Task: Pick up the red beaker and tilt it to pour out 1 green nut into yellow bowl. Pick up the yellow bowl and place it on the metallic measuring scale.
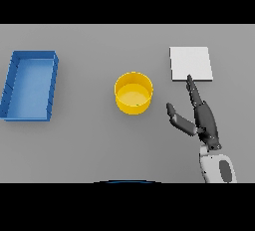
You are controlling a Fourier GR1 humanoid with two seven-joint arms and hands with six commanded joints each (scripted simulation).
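Bowl stands mid-table, right of a blue tray and well apart from the scale, not yet placed; its contents cannot be told. Right hand, fingers straight and apart, holds nothing between bowl and scale. No beaker shows.

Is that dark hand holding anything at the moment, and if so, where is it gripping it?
Nothing is held. The right hand is open, fingers stretched toward the metallic measuring scale, apart from the yellow bowl.

No readable text or labels anywhere.
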